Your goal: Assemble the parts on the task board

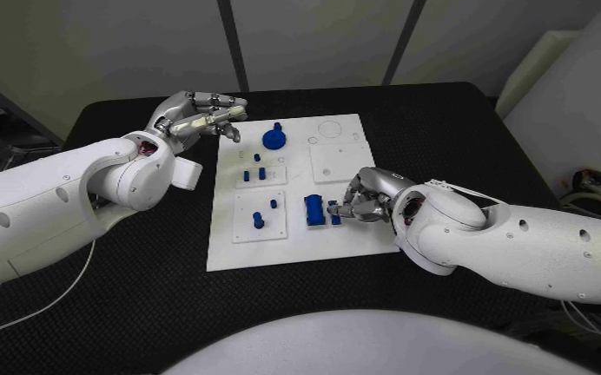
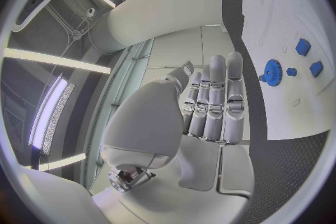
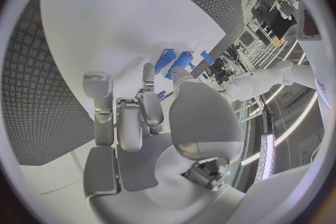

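The white task board (image 1: 291, 249) lies in the middle of the black table (image 1: 476, 132), with small blue parts on it. A blue gear (image 1: 274, 139) stands near the far edge, a few small blue pegs (image 1: 255, 172) sit on a raised square below it, and two more pegs (image 1: 258, 217) stand on the nearer square.

The right hand (image 1: 363, 197) reaches onto the board from the near right side. Its fingers are curled down near a small blue part (image 1: 334, 211), just beside a larger blue block (image 1: 313, 210). It is holding nothing between its fingertips.

The left hand (image 1: 201, 116) hangs above the table at the board's far left corner, touching nothing. Its fingers (image 2: 218, 95) are held straight and close together, with nothing in them. In its wrist view the gear (image 2: 271, 73) lies well apart from the fingertips.
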`<control>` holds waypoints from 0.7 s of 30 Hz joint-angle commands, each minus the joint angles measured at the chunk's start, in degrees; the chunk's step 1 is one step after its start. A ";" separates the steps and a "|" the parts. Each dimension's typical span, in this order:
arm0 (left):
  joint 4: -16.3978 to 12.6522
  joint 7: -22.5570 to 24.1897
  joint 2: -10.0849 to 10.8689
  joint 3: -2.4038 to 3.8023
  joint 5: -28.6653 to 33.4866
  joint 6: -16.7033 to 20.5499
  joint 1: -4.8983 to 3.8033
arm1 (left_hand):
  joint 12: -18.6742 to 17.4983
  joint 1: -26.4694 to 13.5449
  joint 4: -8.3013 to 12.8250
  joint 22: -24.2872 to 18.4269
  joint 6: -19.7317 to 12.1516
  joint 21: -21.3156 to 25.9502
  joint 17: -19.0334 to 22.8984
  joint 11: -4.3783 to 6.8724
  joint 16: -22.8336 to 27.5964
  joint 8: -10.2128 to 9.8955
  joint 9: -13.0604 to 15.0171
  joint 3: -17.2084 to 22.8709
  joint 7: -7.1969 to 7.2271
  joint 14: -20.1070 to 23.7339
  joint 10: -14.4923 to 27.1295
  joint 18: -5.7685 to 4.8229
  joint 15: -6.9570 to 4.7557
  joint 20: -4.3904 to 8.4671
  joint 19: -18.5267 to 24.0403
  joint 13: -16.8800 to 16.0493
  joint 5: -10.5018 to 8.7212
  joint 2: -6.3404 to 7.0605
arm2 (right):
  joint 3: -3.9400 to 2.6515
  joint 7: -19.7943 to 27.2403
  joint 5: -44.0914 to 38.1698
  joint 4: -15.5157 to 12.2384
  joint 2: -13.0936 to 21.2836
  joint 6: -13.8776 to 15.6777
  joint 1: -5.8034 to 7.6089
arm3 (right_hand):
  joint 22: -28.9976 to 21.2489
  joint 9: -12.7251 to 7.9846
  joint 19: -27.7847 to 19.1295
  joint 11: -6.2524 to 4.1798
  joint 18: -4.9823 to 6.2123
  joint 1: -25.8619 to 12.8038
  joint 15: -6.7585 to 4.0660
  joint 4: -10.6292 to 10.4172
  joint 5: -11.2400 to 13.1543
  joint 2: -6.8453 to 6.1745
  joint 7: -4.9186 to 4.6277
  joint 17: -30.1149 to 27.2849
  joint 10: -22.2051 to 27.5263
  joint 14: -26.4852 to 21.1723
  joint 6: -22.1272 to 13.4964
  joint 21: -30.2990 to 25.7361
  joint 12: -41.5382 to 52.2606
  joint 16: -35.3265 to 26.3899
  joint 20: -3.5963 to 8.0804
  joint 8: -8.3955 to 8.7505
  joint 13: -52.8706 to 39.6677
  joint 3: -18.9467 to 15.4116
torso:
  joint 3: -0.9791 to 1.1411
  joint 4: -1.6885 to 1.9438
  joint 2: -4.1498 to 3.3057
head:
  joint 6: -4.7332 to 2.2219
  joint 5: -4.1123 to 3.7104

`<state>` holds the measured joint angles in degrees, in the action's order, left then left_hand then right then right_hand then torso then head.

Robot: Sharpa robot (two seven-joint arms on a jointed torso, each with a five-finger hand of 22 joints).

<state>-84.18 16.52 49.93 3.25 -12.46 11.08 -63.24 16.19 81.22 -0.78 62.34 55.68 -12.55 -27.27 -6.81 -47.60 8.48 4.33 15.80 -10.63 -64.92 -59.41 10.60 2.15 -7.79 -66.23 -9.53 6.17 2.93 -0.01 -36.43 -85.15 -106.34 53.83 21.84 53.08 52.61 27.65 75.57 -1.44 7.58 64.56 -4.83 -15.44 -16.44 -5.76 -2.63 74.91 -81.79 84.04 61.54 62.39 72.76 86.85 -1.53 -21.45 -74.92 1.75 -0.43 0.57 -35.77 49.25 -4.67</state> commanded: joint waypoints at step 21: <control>0.11 0.21 0.03 0.03 0.10 -0.61 -0.09 | 0.34 0.35 0.13 0.09 -0.33 0.08 0.06 0.00 0.37 0.04 -0.08 0.45 -0.25 0.31 0.36 -0.29 0.11 0.07 0.01 0.10 0.26 0.24 | 0.03 6.45 -0.93 -2.66 3.44 -4.13 0.05 | -0.28 0.14 -0.08 -0.09 -0.48 6.17 -0.17 1.89 3.27 0.18 0.09 10.72 0.13 4.98 -0.24 -0.59 0.00 -0.25 0.12 -0.40 -1.24 -2.53 | -0.01 0.07 -0.05 | 0.30 -0.07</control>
<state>-84.09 16.43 49.96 3.25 -12.46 11.06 -63.24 16.19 81.22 -0.62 62.38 55.69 -12.55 -27.27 -6.82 -47.60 8.48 4.33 15.97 -10.63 -64.92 -59.41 10.60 2.15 -7.79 -66.23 -9.48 6.17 2.93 0.02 -32.97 -85.67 -108.59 57.16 20.49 53.05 52.42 27.73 75.56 -1.44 7.58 70.54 -4.82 -13.52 -13.44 -5.82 -2.62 74.91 -81.79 84.04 61.54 62.06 72.76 86.85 -1.52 -21.68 -74.92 -0.45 -0.41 0.57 -35.78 49.50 -4.81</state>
